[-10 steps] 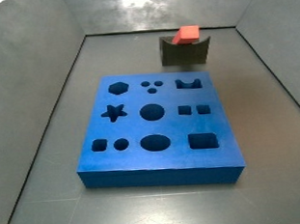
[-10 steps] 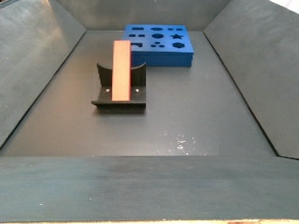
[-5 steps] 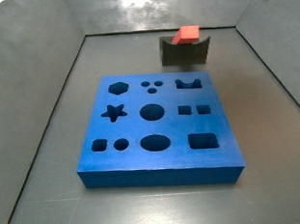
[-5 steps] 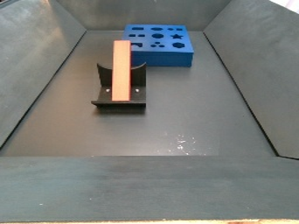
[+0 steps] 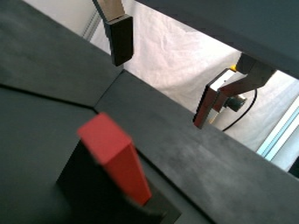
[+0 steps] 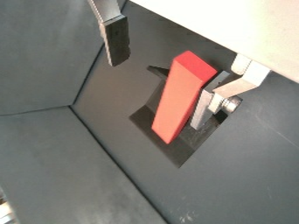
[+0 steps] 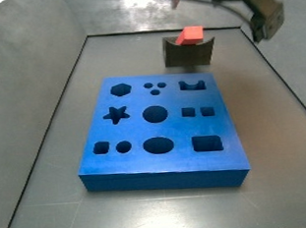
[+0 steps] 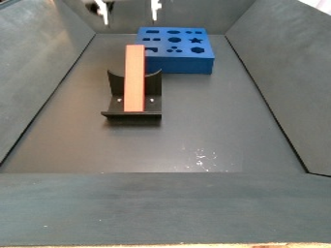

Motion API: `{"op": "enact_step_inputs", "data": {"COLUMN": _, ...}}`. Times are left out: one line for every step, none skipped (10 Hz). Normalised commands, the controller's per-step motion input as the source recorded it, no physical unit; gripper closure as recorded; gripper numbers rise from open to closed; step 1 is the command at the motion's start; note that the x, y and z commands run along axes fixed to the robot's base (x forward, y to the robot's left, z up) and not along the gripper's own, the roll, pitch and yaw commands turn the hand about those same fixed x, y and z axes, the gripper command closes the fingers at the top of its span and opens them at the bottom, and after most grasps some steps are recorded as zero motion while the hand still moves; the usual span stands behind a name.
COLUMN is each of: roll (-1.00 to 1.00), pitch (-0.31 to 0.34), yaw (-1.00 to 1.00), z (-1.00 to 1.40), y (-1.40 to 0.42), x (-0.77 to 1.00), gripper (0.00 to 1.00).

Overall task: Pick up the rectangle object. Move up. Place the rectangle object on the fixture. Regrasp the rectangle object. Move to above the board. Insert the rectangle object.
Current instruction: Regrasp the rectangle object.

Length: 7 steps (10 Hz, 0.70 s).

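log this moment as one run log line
phase: regrasp approach | gripper: open, above, not touching | rectangle object: resting on fixture | board: empty

Side cams high, opposite ends; wrist cams close; all share fixture (image 8: pixel 132 105).

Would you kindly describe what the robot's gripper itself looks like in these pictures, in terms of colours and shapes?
The gripper has two flat silver plate fingers, each faced with a dark rectangular pad; both wrist views show them. In a wrist view the far finger shows a light metal bracket with a round fastener. In a side view the gripper appears as a blurred dark grey shape at the picture's upper edge. A black cable shows near the bracket in one wrist view; no markings can be made out.
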Motion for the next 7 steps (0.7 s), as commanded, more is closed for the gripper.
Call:
{"op": "enact_step_inputs", "data": {"roll": 0.06, "pitch": -0.062, "yaw": 0.01, "z": -1.0, "y": 0.03, "x": 0.07, "gripper": 0.0}}
{"op": "enact_step_inputs", "data": {"roll": 0.06, "pitch": -0.06, "yaw": 0.0, "z": -1.0, "y": 0.03, "x": 0.08, "gripper": 0.0}}
{"op": "enact_step_inputs", "data": {"roll": 0.07, "pitch": -0.049, "yaw": 0.0, "z": -1.0, "y": 0.02, "x": 0.09, "gripper": 0.0}}
{"op": "enact_step_inputs", "data": {"roll": 0.07, "pitch": -0.036, "yaw": -0.01, "z": -0.91, "y": 0.01, "x": 0.1, "gripper": 0.0}}
{"op": "enact_step_inputs", "data": {"roll": 0.06, "pitch": -0.026, "yaw": -0.01, "z": -0.81, "y": 0.01, "x": 0.09, "gripper": 0.0}}
{"op": "enact_step_inputs", "data": {"roll": 0.07, "pitch": -0.008, "yaw": -0.01, "z": -0.6, "y": 0.0, "x": 0.09, "gripper": 0.0}}
{"op": "enact_step_inputs", "data": {"roll": 0.07, "pitch": 0.003, "yaw": 0.0, "z": -0.41, "y": 0.0, "x": 0.09, "gripper": 0.0}}
